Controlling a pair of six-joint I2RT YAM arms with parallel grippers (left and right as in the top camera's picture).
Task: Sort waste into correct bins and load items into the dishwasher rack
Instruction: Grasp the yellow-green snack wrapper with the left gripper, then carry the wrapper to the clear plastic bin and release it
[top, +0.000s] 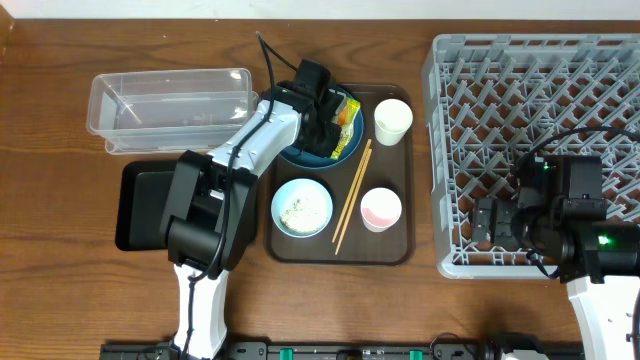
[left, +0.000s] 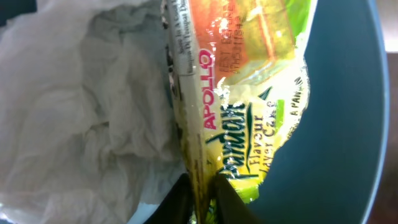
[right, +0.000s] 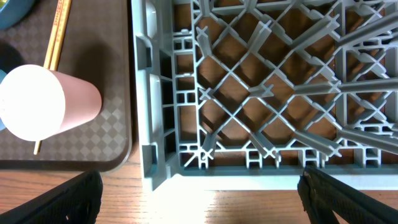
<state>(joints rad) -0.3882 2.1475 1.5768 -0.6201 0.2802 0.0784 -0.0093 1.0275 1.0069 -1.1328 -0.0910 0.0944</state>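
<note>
In the left wrist view my left gripper (left: 202, 199) is shut on the edge of the yellow-green snack wrapper (left: 242, 93), which lies on the dark blue plate (left: 348, 124) beside the crumpled white tissue (left: 81, 106). From overhead, that gripper (top: 322, 100) is over the plate (top: 345, 148) at the back of the brown tray (top: 395, 248). The tray also carries the light blue bowl (top: 301, 208) with rice, the white cup (top: 393, 120), the pink-inside cup (top: 381, 209) and the chopsticks (top: 352, 195). My right gripper (right: 199, 199) is open and empty over the near-left corner of the dishwasher rack (right: 267, 81).
The clear tub (top: 170, 100) sits at the back left, and the black tray (top: 140, 205) lies in front of it, partly under my left arm. The grey rack (top: 540, 110) fills the right side. The pink cup (right: 43, 102) stands close to the rack's wall.
</note>
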